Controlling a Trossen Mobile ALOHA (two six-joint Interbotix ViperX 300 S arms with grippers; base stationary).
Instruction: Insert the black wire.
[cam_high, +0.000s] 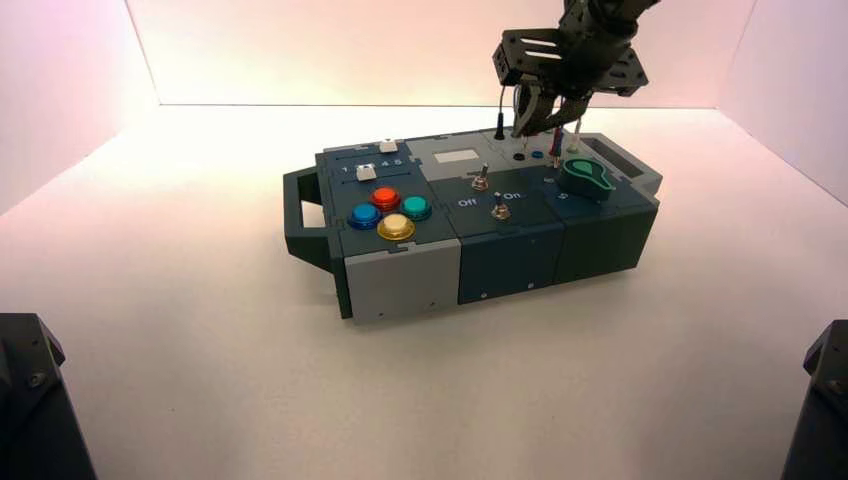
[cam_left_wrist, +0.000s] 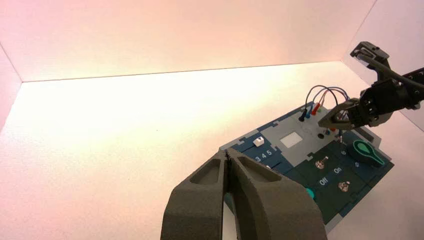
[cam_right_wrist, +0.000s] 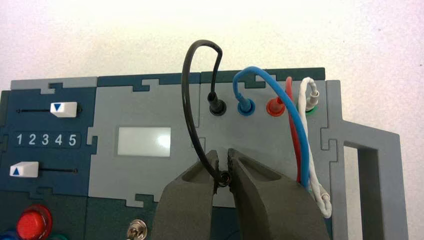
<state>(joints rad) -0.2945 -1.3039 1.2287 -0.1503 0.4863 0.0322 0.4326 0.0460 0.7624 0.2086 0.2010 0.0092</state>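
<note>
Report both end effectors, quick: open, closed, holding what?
Left end effector: closed, empty, parked on the left.
Right end effector: closed on the black wire's near plug, over the box's far right part.

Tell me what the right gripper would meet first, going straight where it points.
Probably the grey panel near its open black socket, touched first by the black plug that the right gripper holds. The gap is unclear.

In the high view, the control box (cam_high: 405, 280) lies right of upper centre on the tabletop (cam_high: 250, 390): push buttons (cam_high: 395, 228) left, sliders (cam_high: 366, 173) behind them, toggle switches (cam_high: 500, 211) mid-box, rotary knob (cam_high: 586, 179) right, display window (cam_high: 457, 156) behind the switches
</note>
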